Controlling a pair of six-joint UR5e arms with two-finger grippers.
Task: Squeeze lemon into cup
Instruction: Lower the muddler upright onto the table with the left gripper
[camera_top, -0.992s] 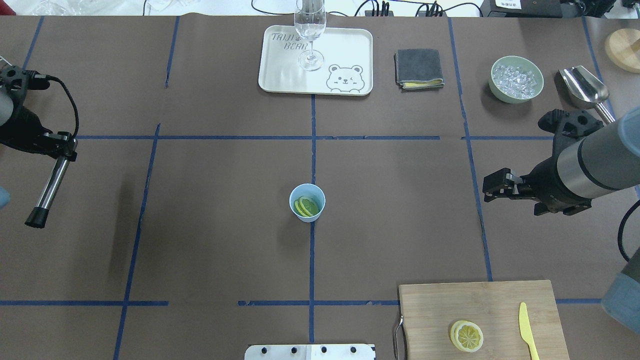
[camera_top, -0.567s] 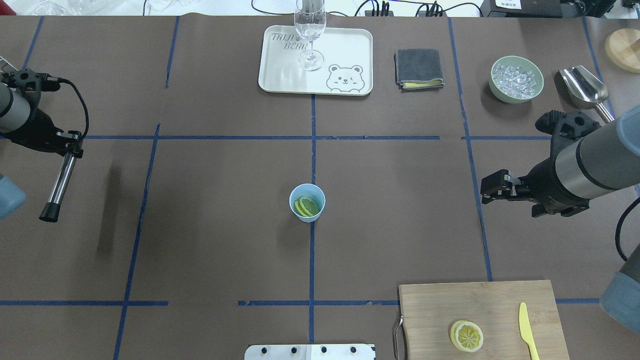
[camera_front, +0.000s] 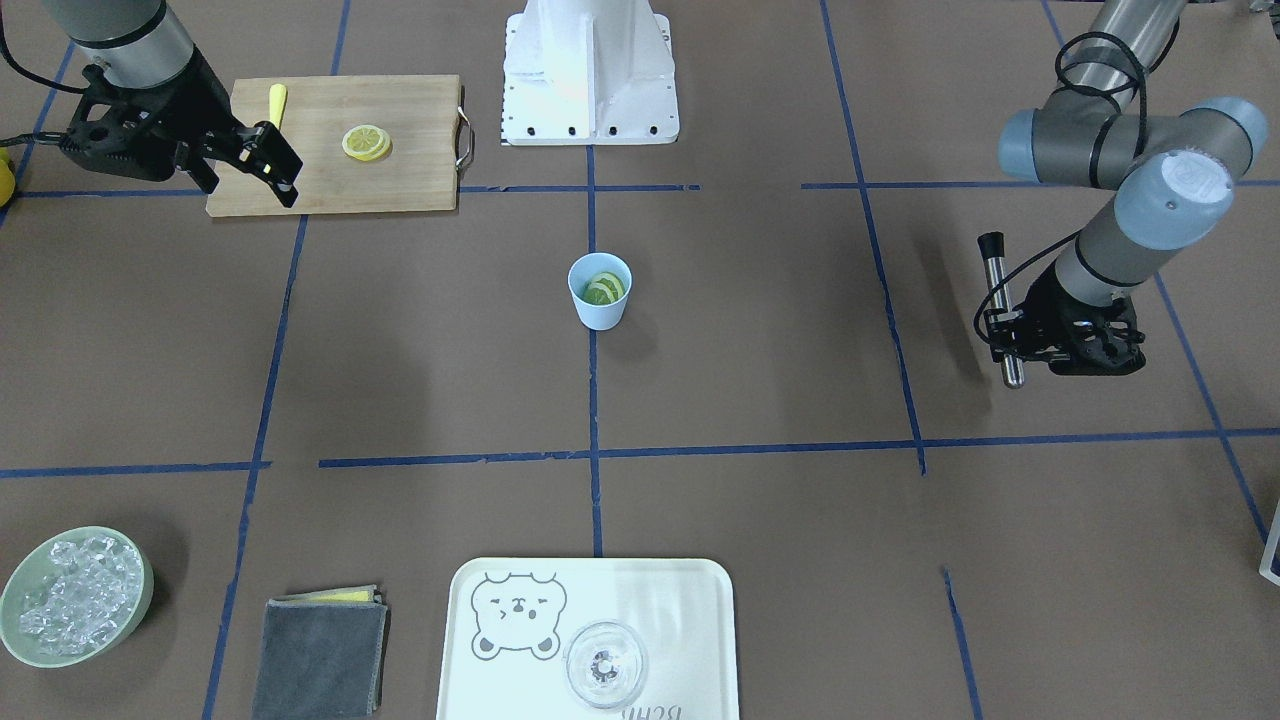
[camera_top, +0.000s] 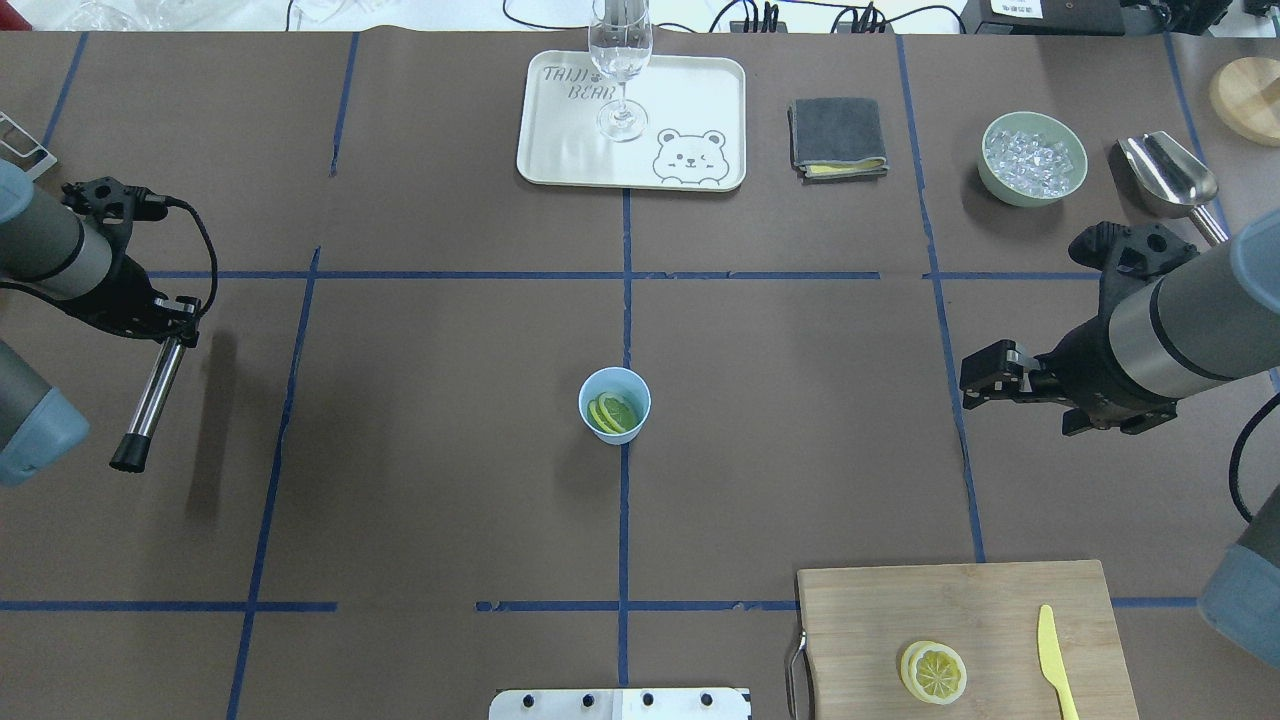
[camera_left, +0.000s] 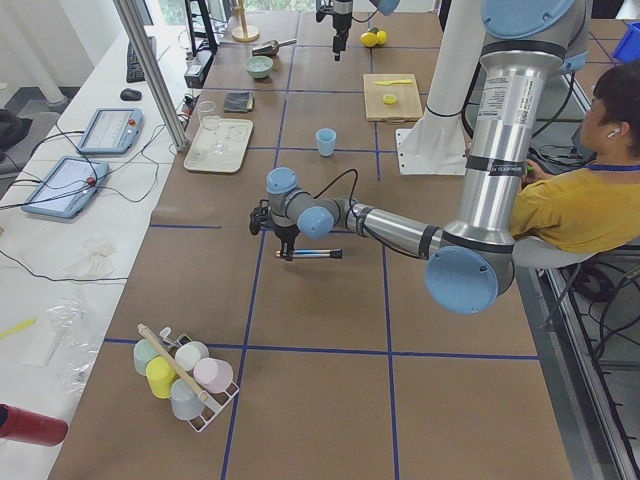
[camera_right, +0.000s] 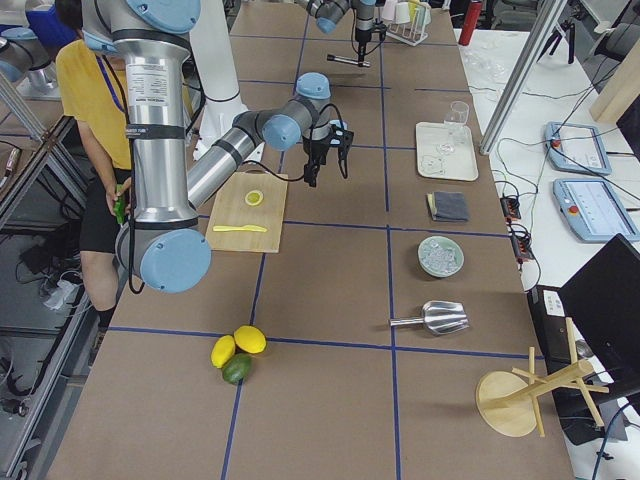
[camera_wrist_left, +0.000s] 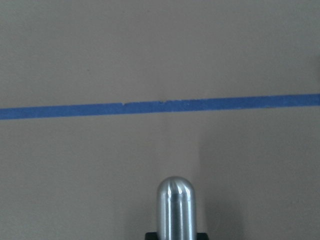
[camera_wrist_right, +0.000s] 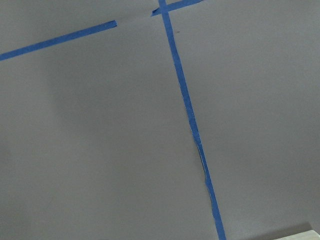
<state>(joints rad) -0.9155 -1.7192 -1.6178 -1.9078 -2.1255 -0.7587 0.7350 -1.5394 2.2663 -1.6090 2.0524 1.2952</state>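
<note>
In the front-facing view the cup stands mid-desk with the lemon slices lying inside, likely waiting to be pressed. Overhead, the left tool, clenched on a steel rod, hangs well to the cup's left with nothing between. The right tool hovers released and empty to its right, beyond the board that carries a spare slice and a knife. The left wrist view shows only the rod's end over bare desk.

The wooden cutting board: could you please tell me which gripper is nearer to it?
Right. The right gripper hangs just beyond the cutting board's far edge; the left gripper, holding a metal rod, is far away, beyond the cup.
</note>
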